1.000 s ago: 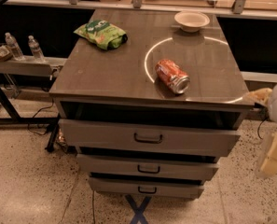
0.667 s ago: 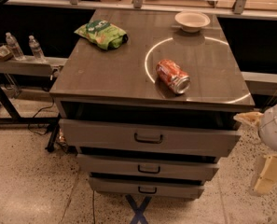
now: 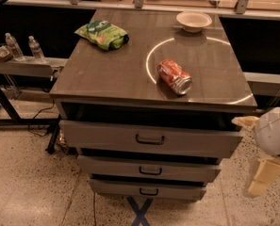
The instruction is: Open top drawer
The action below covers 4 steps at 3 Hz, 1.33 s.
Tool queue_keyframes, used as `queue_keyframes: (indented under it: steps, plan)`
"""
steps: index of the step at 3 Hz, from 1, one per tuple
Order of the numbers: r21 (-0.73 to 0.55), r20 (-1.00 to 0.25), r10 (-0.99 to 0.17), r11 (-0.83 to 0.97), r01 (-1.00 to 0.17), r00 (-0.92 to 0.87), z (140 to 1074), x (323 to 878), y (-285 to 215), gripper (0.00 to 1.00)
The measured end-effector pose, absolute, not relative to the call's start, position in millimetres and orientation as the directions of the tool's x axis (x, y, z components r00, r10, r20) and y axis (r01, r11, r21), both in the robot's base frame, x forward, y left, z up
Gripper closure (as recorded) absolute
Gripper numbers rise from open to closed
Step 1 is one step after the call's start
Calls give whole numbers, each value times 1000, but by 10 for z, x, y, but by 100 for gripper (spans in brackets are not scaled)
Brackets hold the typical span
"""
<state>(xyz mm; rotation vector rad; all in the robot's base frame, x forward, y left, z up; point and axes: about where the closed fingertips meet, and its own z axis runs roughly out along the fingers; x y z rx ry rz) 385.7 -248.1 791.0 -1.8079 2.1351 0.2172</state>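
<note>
Top drawer (image 3: 106,136): directly under the grey tabletop (image 3: 116,74), at centre frame, uppermost and widest of three grey drawers.
Drawer facing: its front faces 6 o'clock, toward the camera, and juts a little past the tabletop edge, with a dark gap above it.
Long axis: runs from 9 o'clock to 3 o'clock.
Handle (image 3: 150,139): small dark loop, mid-front.
Gripper (image 3: 259,147): off the drawer's 3 o'clock end, beside its right corner and apart from the handle. It is open.
On the tabletop: red can (image 3: 175,76) lying on its side, green bag (image 3: 102,33) toward 11 o'clock, white bowl (image 3: 193,20) toward 1 o'clock.
Change from 0.7 s ago: the gripper has sunk slightly toward 6 o'clock. The drawer sticks out as far as before.
</note>
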Motion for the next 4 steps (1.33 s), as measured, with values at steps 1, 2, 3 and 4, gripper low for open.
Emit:
queue_keyframes:
  steps: [1,2,3,4]
  plan:
    - [-119,-366,-921,188,-975,-133,7456,4069,-2371,0]
    - [-144,-386,-915,185,-972,-117,7146,4318,-2266,0]
    - [-164,-394,-913,181,-970,-104,7009,4496,-2213,0]
    - [-161,-395,-913,174,-971,-98,6781,4695,-2146,2]
